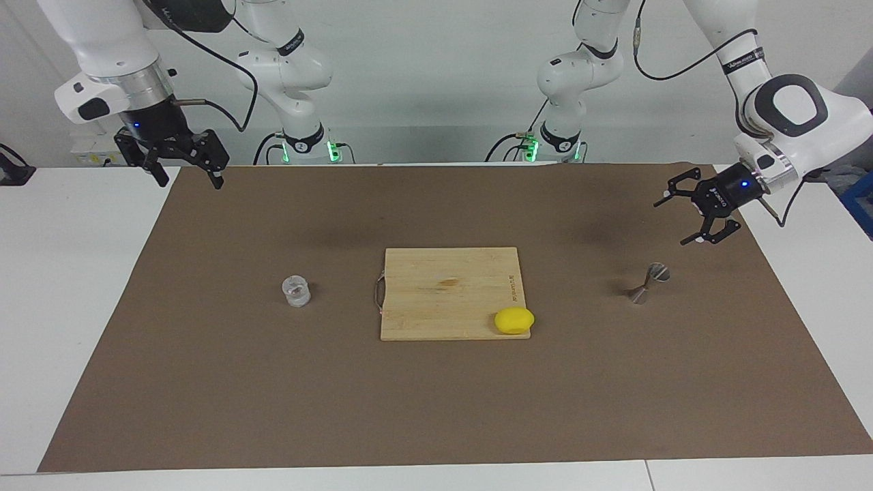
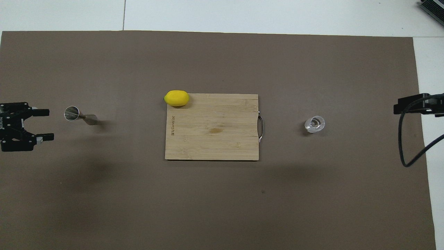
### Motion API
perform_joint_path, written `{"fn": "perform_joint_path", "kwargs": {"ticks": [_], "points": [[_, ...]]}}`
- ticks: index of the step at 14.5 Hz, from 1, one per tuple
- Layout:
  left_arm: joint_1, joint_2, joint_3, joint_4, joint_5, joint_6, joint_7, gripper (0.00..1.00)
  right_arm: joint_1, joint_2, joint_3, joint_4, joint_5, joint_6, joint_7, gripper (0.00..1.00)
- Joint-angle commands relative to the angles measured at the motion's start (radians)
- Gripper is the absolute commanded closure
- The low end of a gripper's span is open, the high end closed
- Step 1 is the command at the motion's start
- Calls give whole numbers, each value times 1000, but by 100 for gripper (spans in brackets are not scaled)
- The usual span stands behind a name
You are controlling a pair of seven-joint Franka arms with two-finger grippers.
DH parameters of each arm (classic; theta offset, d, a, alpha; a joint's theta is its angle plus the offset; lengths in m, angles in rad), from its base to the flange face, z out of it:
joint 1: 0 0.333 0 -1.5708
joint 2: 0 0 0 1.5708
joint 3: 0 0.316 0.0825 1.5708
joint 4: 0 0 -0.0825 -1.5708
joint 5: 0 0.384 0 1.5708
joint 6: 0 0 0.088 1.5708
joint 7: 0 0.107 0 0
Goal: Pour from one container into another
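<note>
1. The left gripper [image 1: 672, 221] is being held wide open in the air, over the mat near the steel jigger [image 1: 648, 282], gripping nothing.
2. The right gripper [image 1: 189, 178] is being kept up over the mat's edge, probably spread wide too.
3. The glass tumbler [image 1: 296, 290] is being left standing beside the cutting board [image 1: 450, 293].
</note>
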Motion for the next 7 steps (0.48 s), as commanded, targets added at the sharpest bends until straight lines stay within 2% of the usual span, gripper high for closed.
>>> {"fn": "perform_joint_path", "kwargs": {"ticks": [1,7], "points": [[63,142,-10,117,-128,-117,103,0,-11,-39,8,-27,2,-4,13,0],[110,218,-8,78,-316,-163,351,0,0,-42,11,-36,2,4,14,0]]}}
